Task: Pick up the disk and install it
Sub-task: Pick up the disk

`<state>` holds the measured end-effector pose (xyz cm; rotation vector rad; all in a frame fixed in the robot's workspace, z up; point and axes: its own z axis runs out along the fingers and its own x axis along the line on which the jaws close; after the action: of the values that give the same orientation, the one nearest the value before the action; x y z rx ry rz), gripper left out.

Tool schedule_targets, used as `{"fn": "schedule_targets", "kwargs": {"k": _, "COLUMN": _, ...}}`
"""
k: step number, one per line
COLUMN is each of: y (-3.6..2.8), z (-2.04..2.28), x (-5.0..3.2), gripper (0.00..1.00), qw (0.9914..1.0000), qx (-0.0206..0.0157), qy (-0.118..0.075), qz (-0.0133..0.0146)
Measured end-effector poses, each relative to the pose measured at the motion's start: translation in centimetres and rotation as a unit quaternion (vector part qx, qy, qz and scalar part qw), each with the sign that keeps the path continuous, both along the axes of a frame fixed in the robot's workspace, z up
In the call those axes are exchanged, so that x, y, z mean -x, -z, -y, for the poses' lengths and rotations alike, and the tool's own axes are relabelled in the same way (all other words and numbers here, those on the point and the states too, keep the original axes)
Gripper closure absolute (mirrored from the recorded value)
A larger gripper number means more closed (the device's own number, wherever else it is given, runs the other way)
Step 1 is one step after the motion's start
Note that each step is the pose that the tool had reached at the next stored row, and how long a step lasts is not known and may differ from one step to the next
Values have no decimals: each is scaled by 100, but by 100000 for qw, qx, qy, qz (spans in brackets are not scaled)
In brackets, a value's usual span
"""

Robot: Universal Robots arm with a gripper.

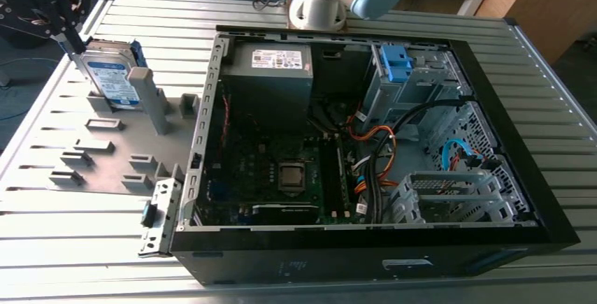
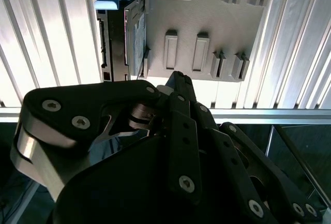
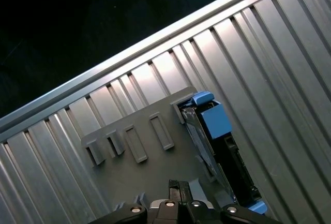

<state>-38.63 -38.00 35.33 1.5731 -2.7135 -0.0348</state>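
While the disk point(image 1: 112, 77) stands upright in its rack point(image 1: 94, 147), the gripper point(image 1: 68, 38), shut and empty, hangs close; pickup seemingly needs squaring to it.

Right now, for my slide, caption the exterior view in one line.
Claw at the upright disk in its grey holder, beside the open computer case on the slatted table.

Robotics lab: slatted aluminium bench point(image 1: 522, 80), opened computer case point(image 1: 373, 265), grey fixture plate point(image 1: 47, 136).

The silver disk point(image 1: 110, 75), white-and-blue label facing out and blue rails along its sides, stands on edge in a grey slotted holder point(image 1: 108, 168).
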Motion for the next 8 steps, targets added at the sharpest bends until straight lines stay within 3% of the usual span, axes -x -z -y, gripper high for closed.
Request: {"fn": "schedule_targets", "kwargs": {"k": 8, "y": 0, "z": 0, "x": 0, "gripper": 89, "qw": 99999, "qx": 3, "qy": -461, "qz": 0}}
